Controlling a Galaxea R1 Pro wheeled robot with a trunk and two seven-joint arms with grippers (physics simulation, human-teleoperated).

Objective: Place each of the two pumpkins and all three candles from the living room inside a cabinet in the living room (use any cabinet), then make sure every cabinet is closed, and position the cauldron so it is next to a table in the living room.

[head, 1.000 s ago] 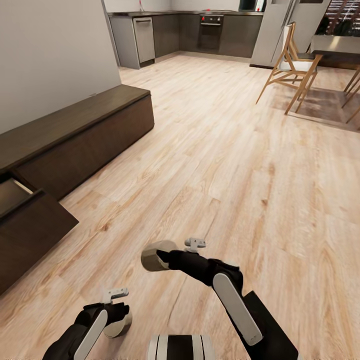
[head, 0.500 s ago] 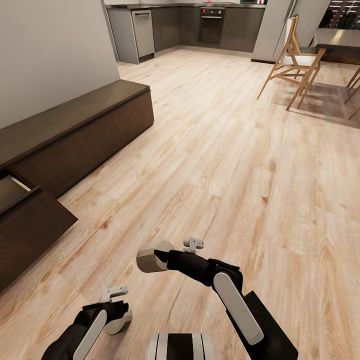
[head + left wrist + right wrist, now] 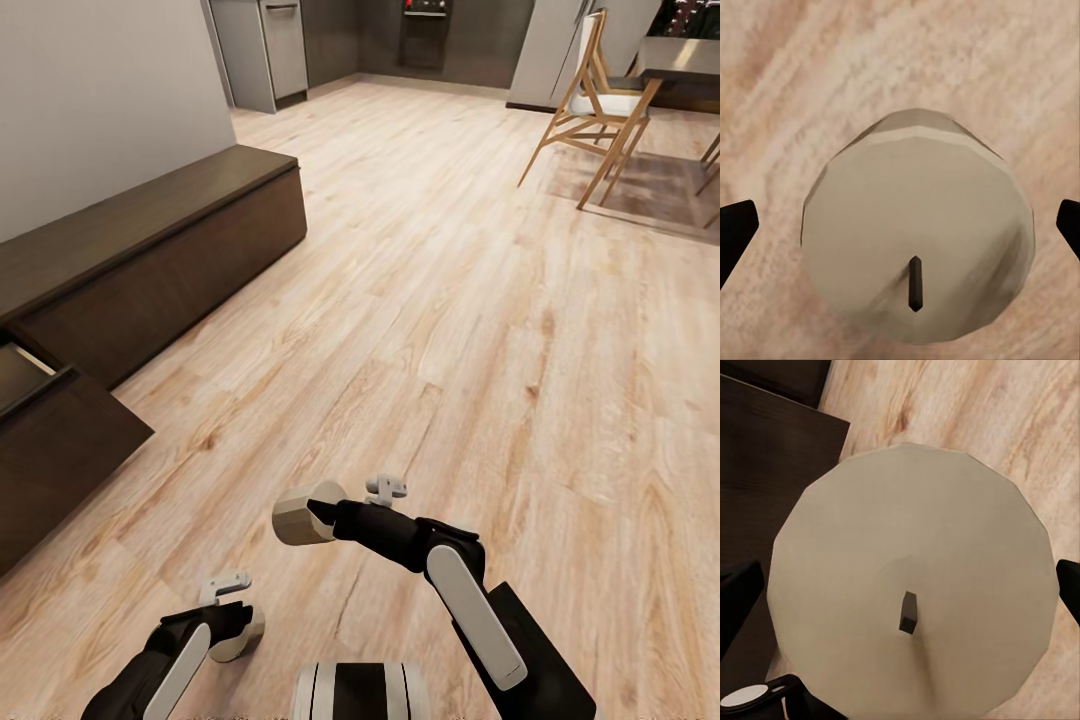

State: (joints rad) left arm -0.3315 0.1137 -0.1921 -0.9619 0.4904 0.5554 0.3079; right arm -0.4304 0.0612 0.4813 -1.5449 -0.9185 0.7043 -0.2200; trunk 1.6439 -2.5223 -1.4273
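My right gripper is shut on a pale grey candle, held sideways above the wood floor. The right wrist view looks at that candle's round top and dark wick. My left gripper is lower and nearer to me, open over a second candle. This one sits between the dark fingertips in the left wrist view. The long dark brown cabinet runs along the wall at left. One of its drawers stands pulled out, left of both grippers.
Light wood floor stretches ahead to a kitchen with grey units. Wooden chairs stand at the far right. The open drawer front juts into the floor space at the left. My base shows at the bottom edge.
The whole picture has shifted, with the room sliding upward, so the camera has moved. Both arms keep nearly the same pose.
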